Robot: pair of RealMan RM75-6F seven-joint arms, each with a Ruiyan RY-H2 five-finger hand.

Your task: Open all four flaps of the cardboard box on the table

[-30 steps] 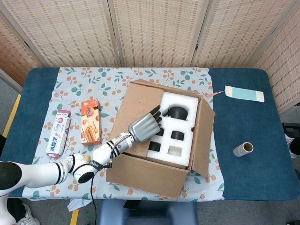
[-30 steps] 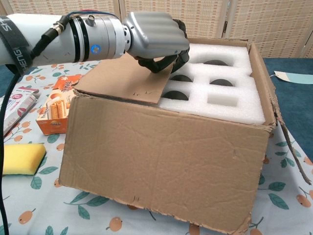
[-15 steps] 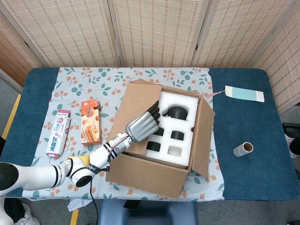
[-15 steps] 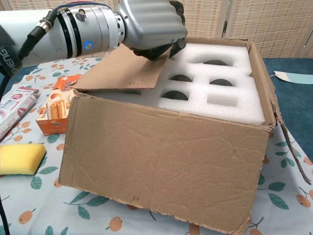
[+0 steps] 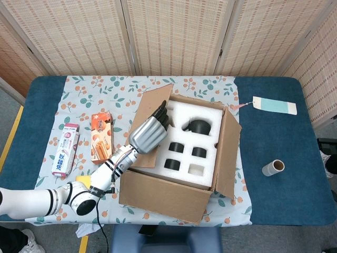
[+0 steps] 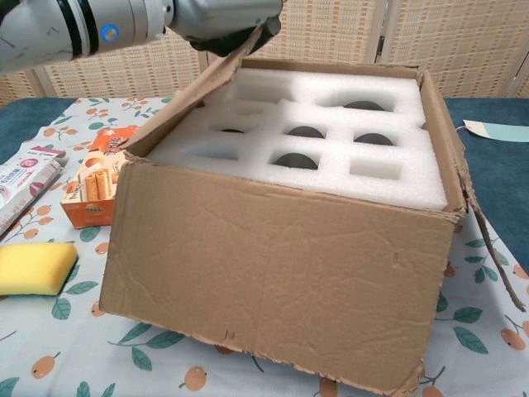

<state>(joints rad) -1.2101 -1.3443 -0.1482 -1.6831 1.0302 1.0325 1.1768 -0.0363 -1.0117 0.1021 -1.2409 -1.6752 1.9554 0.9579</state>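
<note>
Left hand (image 5: pixel 148 133), fingers curled under the flap (image 5: pixel 151 103), has swung it up off the foam (image 5: pixel 195 138); we judge it only partly open.

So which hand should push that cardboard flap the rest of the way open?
Probably the left hand: it is already against the raised left flap of the cardboard box. The right hand is not in view.

Both views are bright and evenly lit, with soft light that seems to fall from overhead. Shadows are faint: a thin dark band lies under the cardboard box (image 5: pixel 179 158) along its near edge on the bench (image 5: pixel 274 200). The white foam insert (image 6: pixel 331 141) is very pale, close to washed out. The head view is sharp throughout. In the chest view the left hand (image 6: pixel 219 21) is cut by the top edge and slightly soft.
</note>
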